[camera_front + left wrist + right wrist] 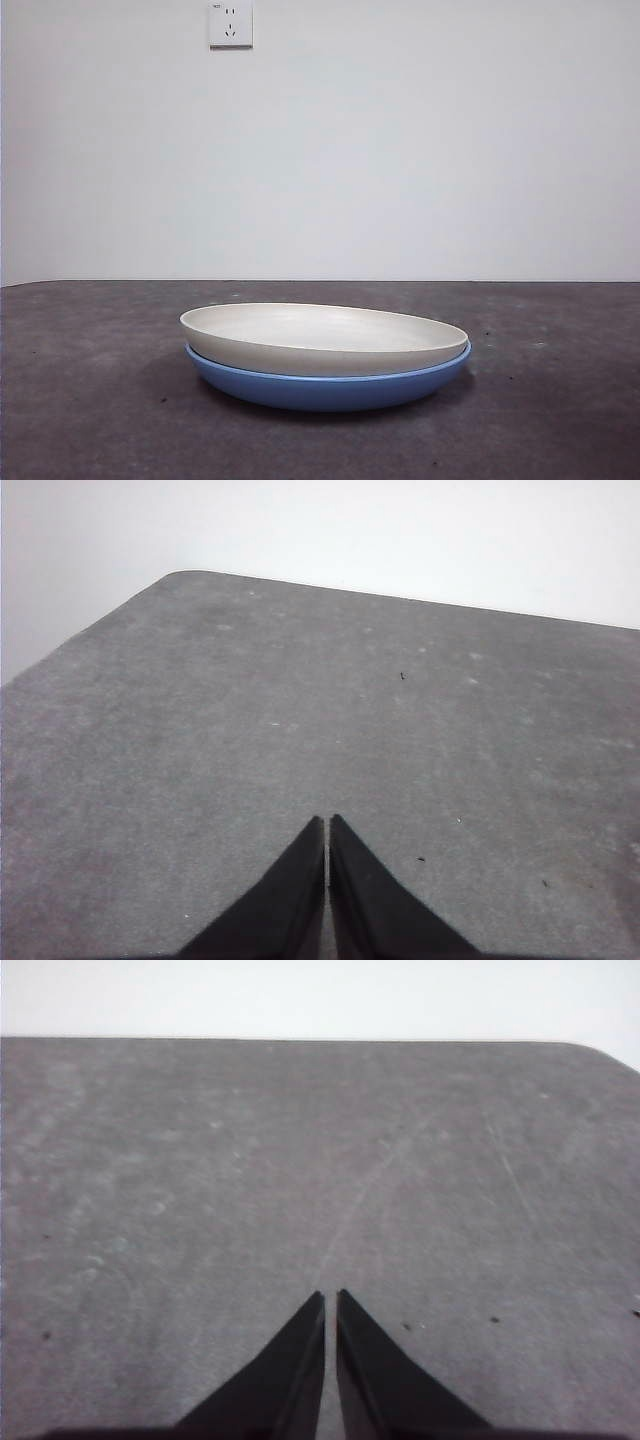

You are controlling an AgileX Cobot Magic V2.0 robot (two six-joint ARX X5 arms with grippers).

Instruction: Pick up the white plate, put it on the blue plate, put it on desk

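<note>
Nearest in the front view: bare dark grey-brown table (90,420), matte and mottled with small pale specks. Just beyond, near the middle of that surface: the blue plate (330,388), glossy, resting flat on the table. Nested inside it, touching along the rim: the white plate (322,338), matte cream with faint rings, its rim sitting a little higher than the blue one and shifted slightly to the left, so a thin blue edge shows at the right. Sits tilted a touch, left side higher. Farther back: the table's far edge, then a plain white wall (420,150) with a white power socket (230,24) high up, left of centre.

No arm visible in the front view.

Left end effector (327,822): black jaws pressed together at the tips, only a hairline slit between them, nothing gripped; below it only speckled table, with a rounded table corner far off.

Right end effector (330,1297): jaws likewise drawn together, a narrow slit between the tips, nothing held; bare table ahead, faint scratches in the surface, another rounded corner at the far side.
</note>
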